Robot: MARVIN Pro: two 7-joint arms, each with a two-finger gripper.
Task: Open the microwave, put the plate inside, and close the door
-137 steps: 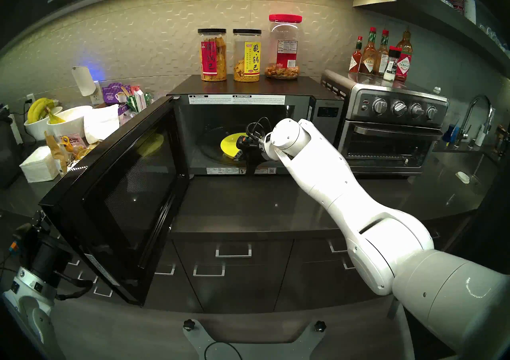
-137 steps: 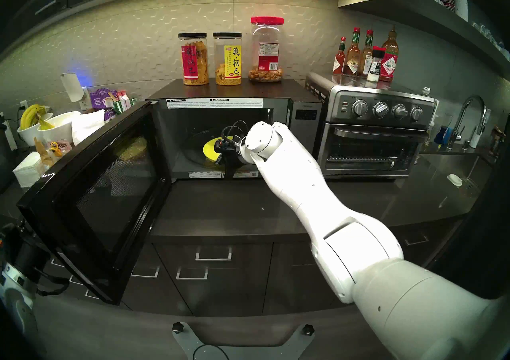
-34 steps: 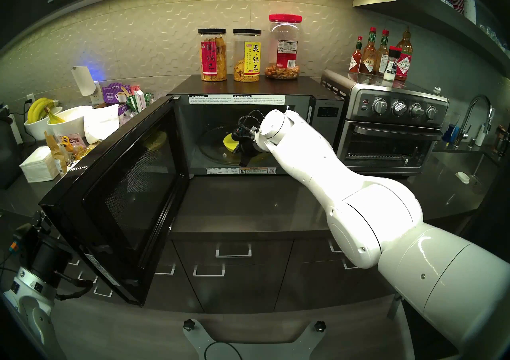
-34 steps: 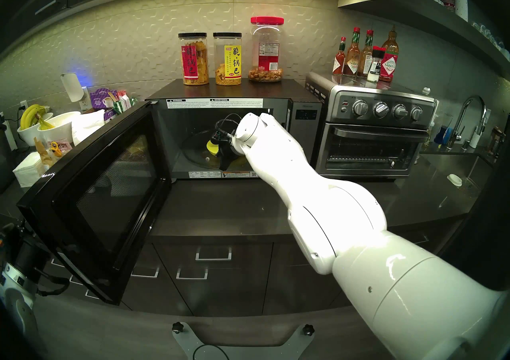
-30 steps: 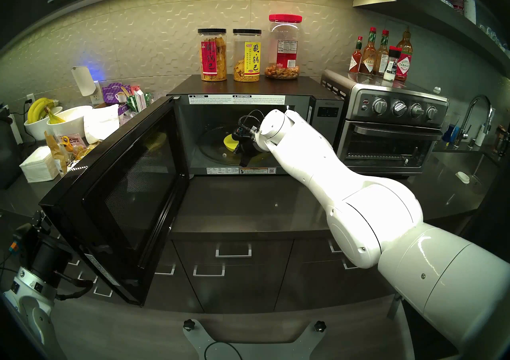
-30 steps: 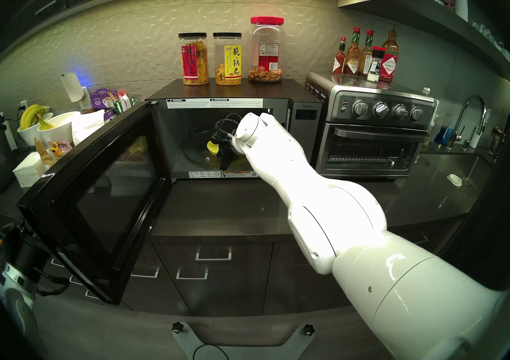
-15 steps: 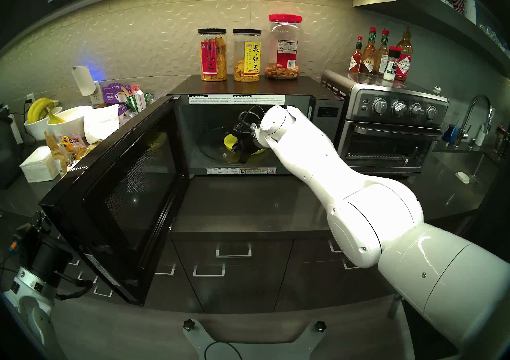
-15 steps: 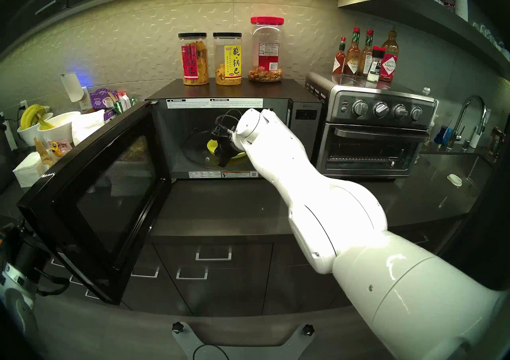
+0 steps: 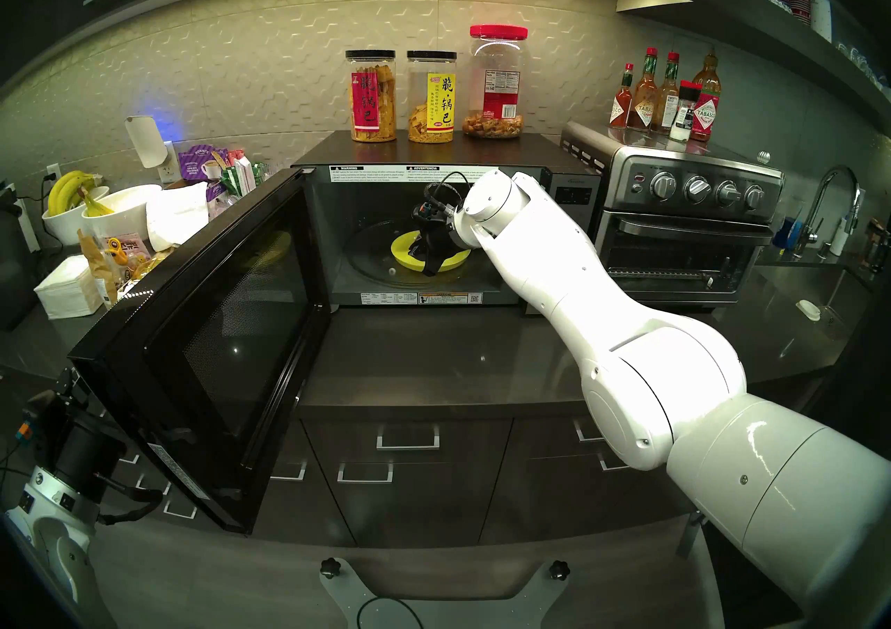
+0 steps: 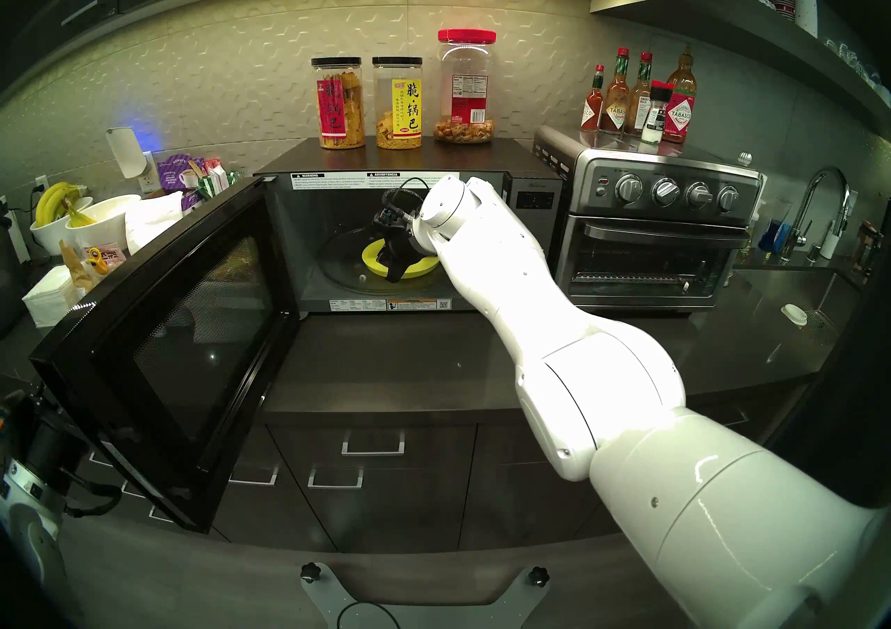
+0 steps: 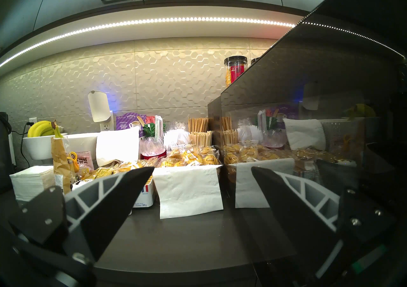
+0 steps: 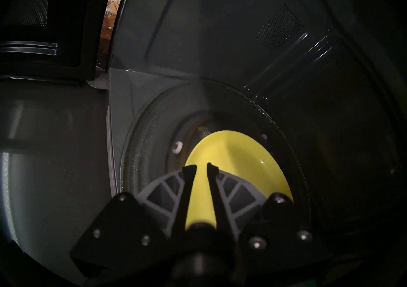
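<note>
On the dark kitchen counter (image 9: 434,353), the big black-and-grey microwave (image 9: 482,150) is standing with its glossy black glass door (image 9: 212,338) swung wide. The right gripper (image 12: 201,166) is hovering inside, jaws slightly parted and empty, the round yellow plastic plate (image 9: 402,252) lying just beneath it on the glass turntable (image 9: 366,256). The left gripper (image 11: 202,171) is gaping wide beside the door.
</note>
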